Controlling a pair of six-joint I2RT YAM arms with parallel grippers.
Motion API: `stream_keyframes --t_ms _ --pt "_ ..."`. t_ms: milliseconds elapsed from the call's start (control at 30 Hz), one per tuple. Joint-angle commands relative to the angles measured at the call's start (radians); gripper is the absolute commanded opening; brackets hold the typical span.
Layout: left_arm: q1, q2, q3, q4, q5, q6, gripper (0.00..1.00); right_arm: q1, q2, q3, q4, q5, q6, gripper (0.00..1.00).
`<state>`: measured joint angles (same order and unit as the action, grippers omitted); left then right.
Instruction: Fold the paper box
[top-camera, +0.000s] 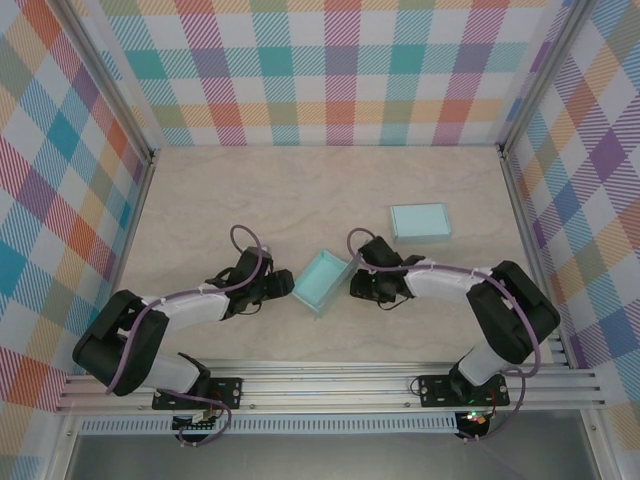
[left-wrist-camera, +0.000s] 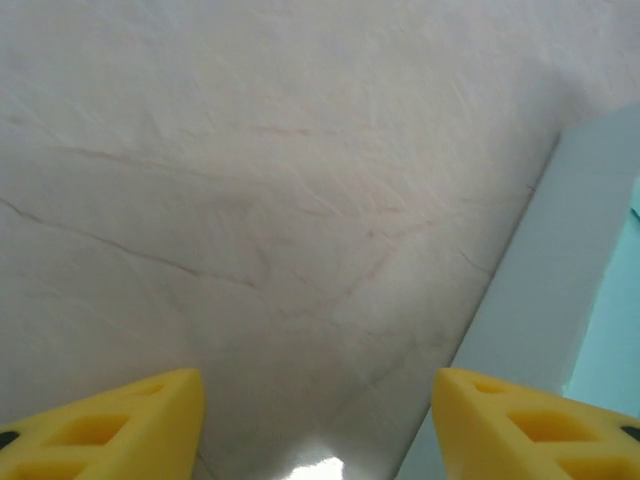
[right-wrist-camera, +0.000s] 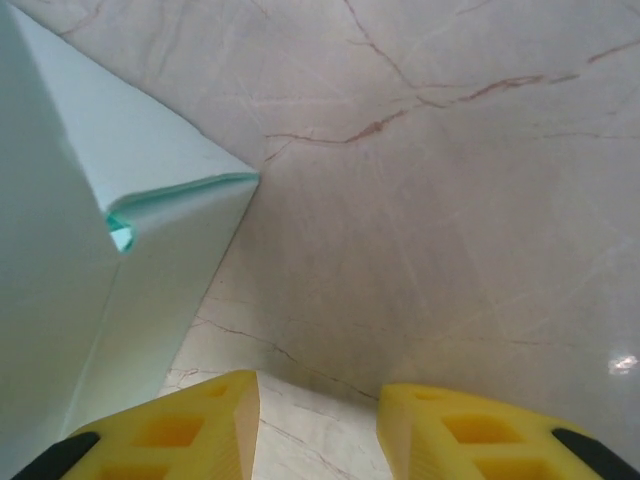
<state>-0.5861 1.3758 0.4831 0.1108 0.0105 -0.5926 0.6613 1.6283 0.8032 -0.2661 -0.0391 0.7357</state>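
paper box (top-camera: 322, 281): one, open, plus one flat blue piece (top-camera: 419, 221); left gripper (top-camera: 285, 287) and right gripper (top-camera: 356, 285) both spread, holding nothing.

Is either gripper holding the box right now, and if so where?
Nothing is held. The left gripper and right gripper both stand open over the table, one on each side of the paper box.

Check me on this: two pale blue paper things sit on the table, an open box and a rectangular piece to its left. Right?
Not quite. The rectangular piece lies to the right of the open box, not its left, as the top view shows. The rest holds: both are pale blue and sit on the table.
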Motion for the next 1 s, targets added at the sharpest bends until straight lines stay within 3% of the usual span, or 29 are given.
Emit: stream_keyframes --t_ms 0,167,367,700,967 --pt "-0.068 -0.011 -0.015 0.053 0.034 -0.068 0.61 -0.043 0.15 0.112 0.352 -0.024 -0.097 0.39" --pt "-0.17 0.007 -0.012 0.094 0.007 -0.124 0.58 -0.069 0.223 0.23 0.314 -0.088 -0.127 0.38" --pt "-0.218 -0.044 -0.004 0.057 -0.058 -0.133 0.58 -0.069 0.188 0.27 0.153 0.004 -0.14 0.37" --pt "-0.22 -0.064 0.003 0.043 -0.082 -0.131 0.54 -0.068 -0.092 0.163 -0.093 0.291 -0.127 0.39" --pt "-0.25 0.035 0.018 0.167 -0.002 -0.154 0.51 -0.07 -0.298 0.124 -0.213 0.412 -0.156 0.42"
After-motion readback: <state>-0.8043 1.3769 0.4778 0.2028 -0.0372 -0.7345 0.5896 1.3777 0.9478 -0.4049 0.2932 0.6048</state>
